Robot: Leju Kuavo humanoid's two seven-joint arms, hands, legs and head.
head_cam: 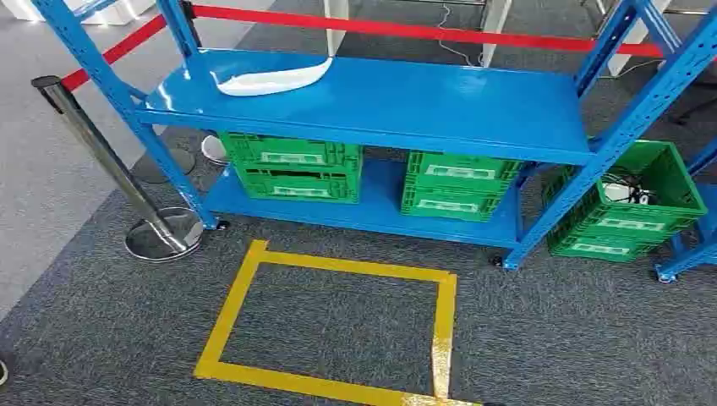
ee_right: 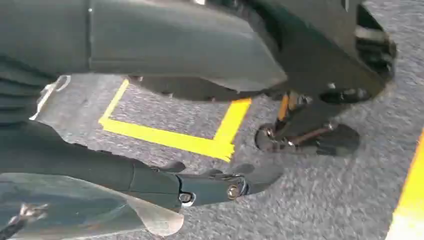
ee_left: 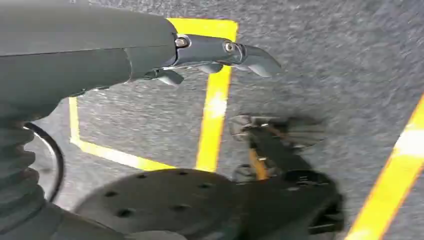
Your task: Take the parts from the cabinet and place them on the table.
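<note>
Fingers (ee_left: 250, 56) of the left hand (ee_left: 165, 50) are stretched out straight and apart, nothing in them, hanging over grey carpet (head_cam: 550, 338) with yellow tape lines beneath. Over on the other side, the right hand (ee_right: 165, 180) hangs the same way: its fingers (ee_right: 240, 186) lie long and flat, the thick thumb is well apart from them, and there's just carpet in the gap, so it carries nothing. A pale shiny shape sits against that hand's outer side; what it is, I cannot tell.

Up to the head view now. The blue cabinet (head_cam: 440, 106) fills the 12 o'clock stretch, an open rack with two shelves. And there's the part: a white curved part (head_cam: 270, 80) lying flat on the upper shelf, out toward 11 o'clock near the shelf's far-left corner. Down on the lower shelf sit two stacks of green crates, one toward the left (head_cam: 292, 165) and one toward the right (head_cam: 461, 184), apart from each other. At 3 o'clock, beside the cabinet's right post, stands another green crate (head_cam: 630, 220) with white bits and dark cables inside. A chrome stanchion (head_cam: 110, 161) leans in at 9 o'clock, its red belt (head_cam: 406, 30) running behind the rack. At 6 o'clock, a yellow tape rectangle (head_cam: 347, 265) marks the carpet just in front of the cabinet.
</note>
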